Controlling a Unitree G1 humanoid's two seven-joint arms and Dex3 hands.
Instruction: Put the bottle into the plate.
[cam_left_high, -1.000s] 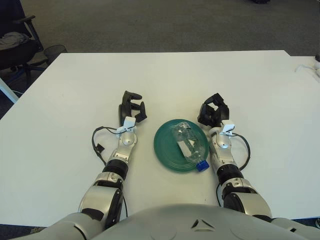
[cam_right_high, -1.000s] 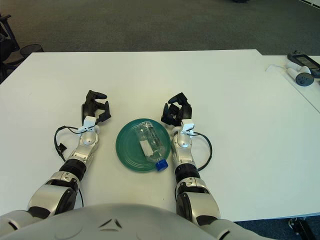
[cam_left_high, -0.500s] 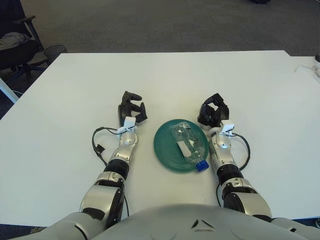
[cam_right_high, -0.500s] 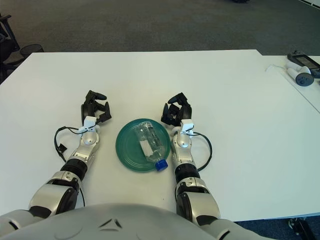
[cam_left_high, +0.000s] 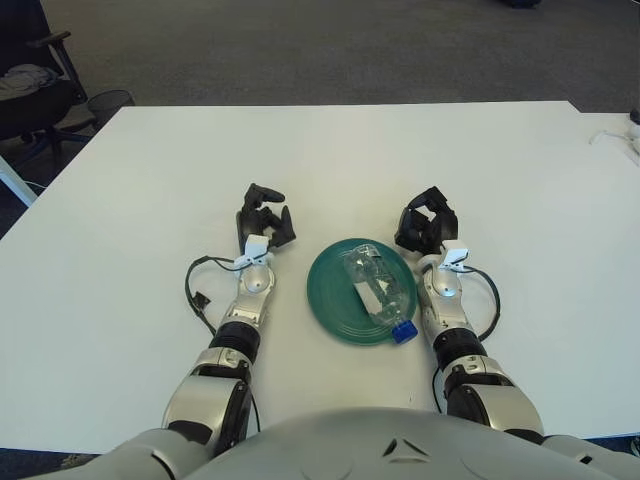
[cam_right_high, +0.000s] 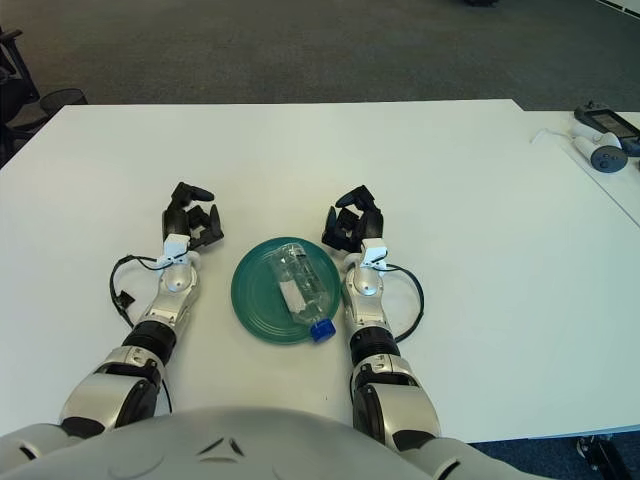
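The bottle lies flat in the green plate on the table. My right robot hand and left robot hand hold nothing, fingers loosely curled. I think I'm done and can rest.

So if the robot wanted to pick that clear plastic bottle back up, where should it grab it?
Probably around the middle of the clear plastic bottle with the blue cap, coming from straight above. It lies on its side in the green round plate, cap toward the robot, so its barrel faces up. The right hand shows just beyond the plate's right edge.
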